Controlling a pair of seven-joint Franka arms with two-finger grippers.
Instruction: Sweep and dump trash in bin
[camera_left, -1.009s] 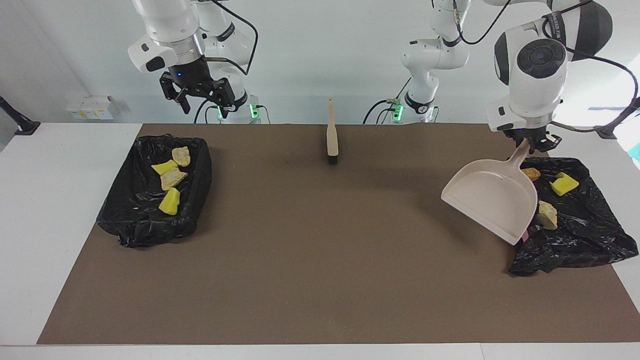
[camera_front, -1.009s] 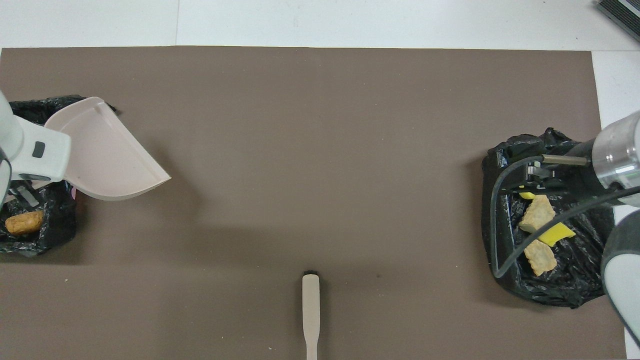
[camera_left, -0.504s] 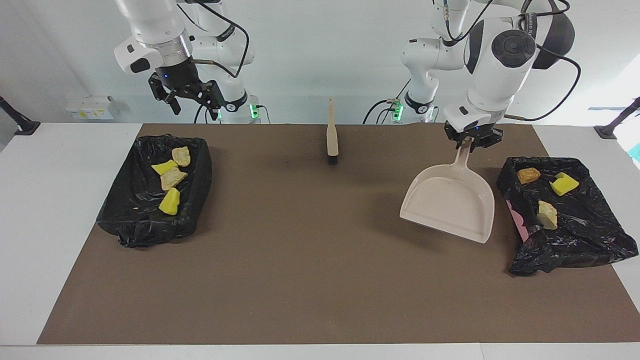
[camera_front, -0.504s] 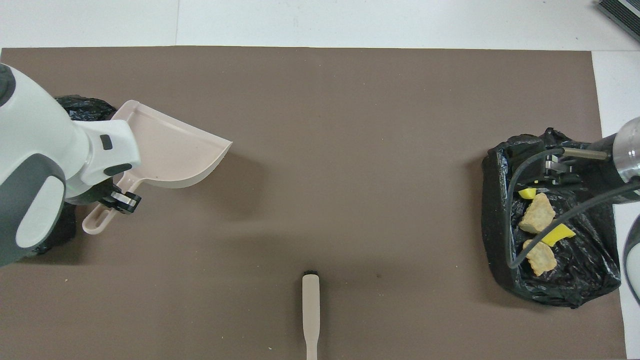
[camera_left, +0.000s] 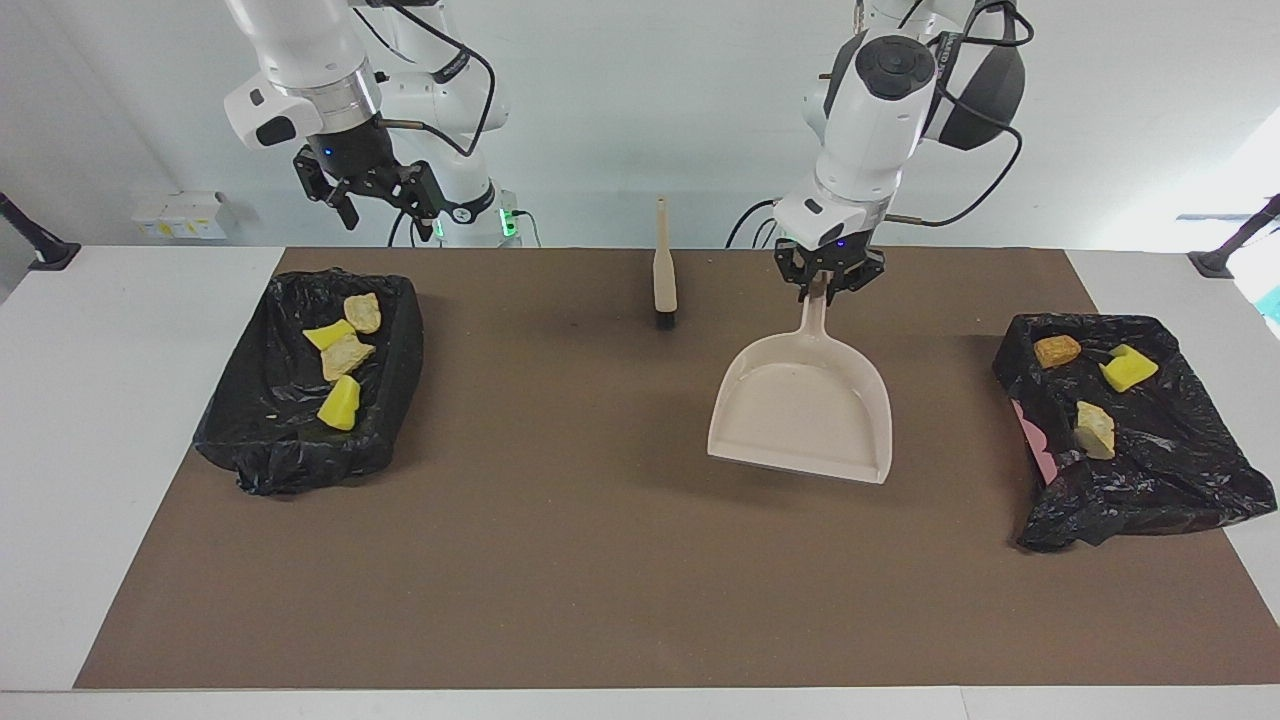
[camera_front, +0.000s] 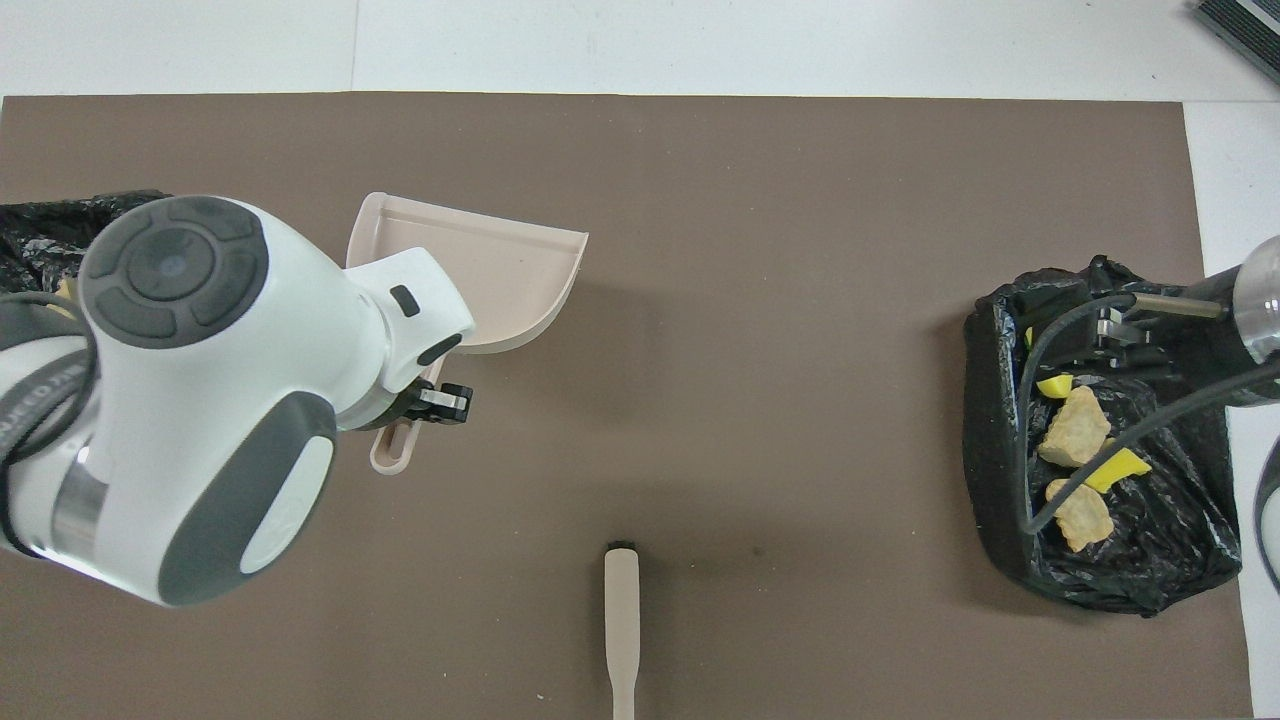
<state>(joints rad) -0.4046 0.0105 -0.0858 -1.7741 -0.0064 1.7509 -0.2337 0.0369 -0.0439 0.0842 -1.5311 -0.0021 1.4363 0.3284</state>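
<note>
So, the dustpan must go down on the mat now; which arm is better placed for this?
The left. The left gripper already holds the dustpan by its handle above the brown mat. The right gripper hangs open over the bin at its end.

Brightly and evenly lit from above. Soft, blurred shadows on the flat brown table mat (camera_left: 560, 560) under the raised beige plastic dustpan (camera_left: 803, 408). Small glints on the crinkled black plastic bin liners (camera_left: 290, 440). Washed-out glare at one window edge. Sharp throughout.
</note>
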